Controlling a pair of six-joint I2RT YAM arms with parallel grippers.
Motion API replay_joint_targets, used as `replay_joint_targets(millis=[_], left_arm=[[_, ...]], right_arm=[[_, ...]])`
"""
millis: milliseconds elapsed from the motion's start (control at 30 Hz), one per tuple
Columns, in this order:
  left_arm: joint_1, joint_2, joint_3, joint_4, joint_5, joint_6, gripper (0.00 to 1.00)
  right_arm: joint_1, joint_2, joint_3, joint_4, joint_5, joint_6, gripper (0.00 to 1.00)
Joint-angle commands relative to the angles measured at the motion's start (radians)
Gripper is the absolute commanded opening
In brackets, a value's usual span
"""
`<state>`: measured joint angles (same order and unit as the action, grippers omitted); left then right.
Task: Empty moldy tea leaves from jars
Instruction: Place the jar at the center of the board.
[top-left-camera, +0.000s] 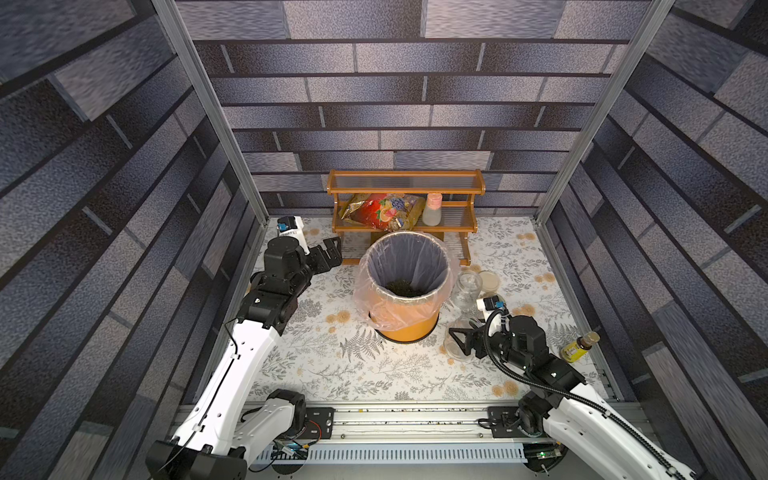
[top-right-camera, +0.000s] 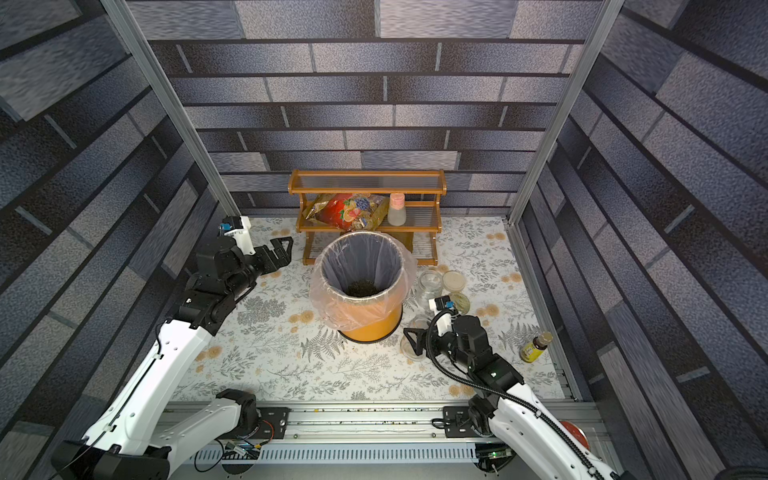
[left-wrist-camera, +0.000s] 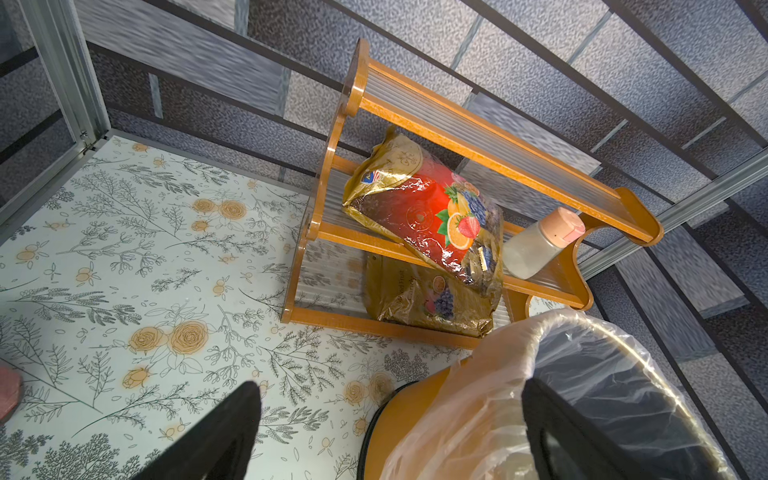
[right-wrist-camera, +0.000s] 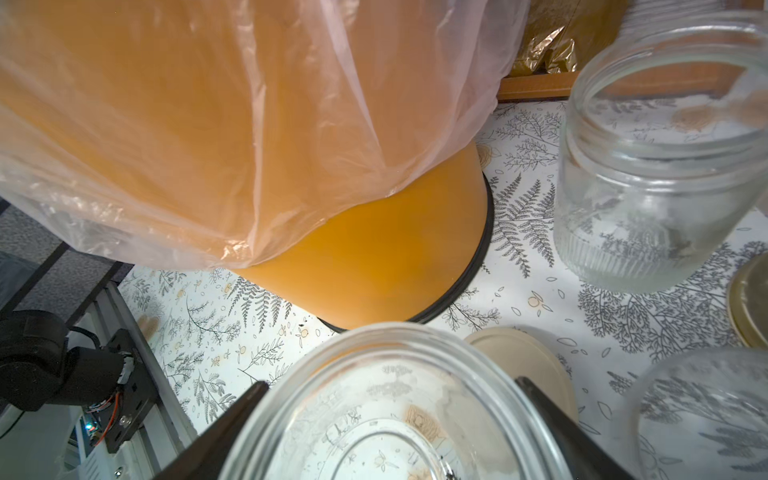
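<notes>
As we find it left of the bin, the left gripper (top-left-camera: 332, 251): jaws wide apart and holding nothing. We judge it is parked there to keep the pouring side clear.
Orange bin (top-left-camera: 409, 330): stands at centre of the table, lined with a clear bag folded over its rim, mouth open to receive waste.
Tea leaves (top-left-camera: 405, 286): a dark crumbly heap on the bin's bottom. We see none in any jar.
Gripped jar (right-wrist-camera: 386, 415): lidless and apparently empty, just to the right of the bin's base. We cannot tell whether it rests on the table or is lifted.
Right gripper (top-left-camera: 461, 340): fingers pressed on opposite sides of the gripped jar, seemingly a side grip that leaves the mouth free for tipping.
Other jars (top-left-camera: 468, 286): open, clear of leaves, grouped behind the right gripper.
Cream lids (top-left-camera: 489, 281): lie flat beside them, so nothing blocks the mouths.
Yellow bottle (top-left-camera: 579, 345): far right, well apart, no part of this job.
</notes>
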<state>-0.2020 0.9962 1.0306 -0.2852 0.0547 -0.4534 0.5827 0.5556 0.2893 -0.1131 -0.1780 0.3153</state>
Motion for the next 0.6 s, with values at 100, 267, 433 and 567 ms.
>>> replay_joint_targets(millis=[100,267,433,567], left_arm=[[0.006,-0.033,-0.028,-0.015,-0.011,0.025,1.0],[0.006,-0.026,-0.032,-0.005,-0.012,0.027,1.0],[0.007,-0.024,-0.031,-0.005,-0.013,0.028,1.0],[0.009,-0.03,-0.031,-0.007,-0.02,0.035,1.0]], right_arm=[[0.094,0.05,-0.036,0.211,0.108,-0.067,0.64],[0.156,0.125,-0.037,0.291,0.139,-0.077,0.65],[0.207,0.216,-0.011,0.327,0.151,-0.118,0.66],[0.23,0.287,-0.008,0.361,0.156,-0.144,0.66]])
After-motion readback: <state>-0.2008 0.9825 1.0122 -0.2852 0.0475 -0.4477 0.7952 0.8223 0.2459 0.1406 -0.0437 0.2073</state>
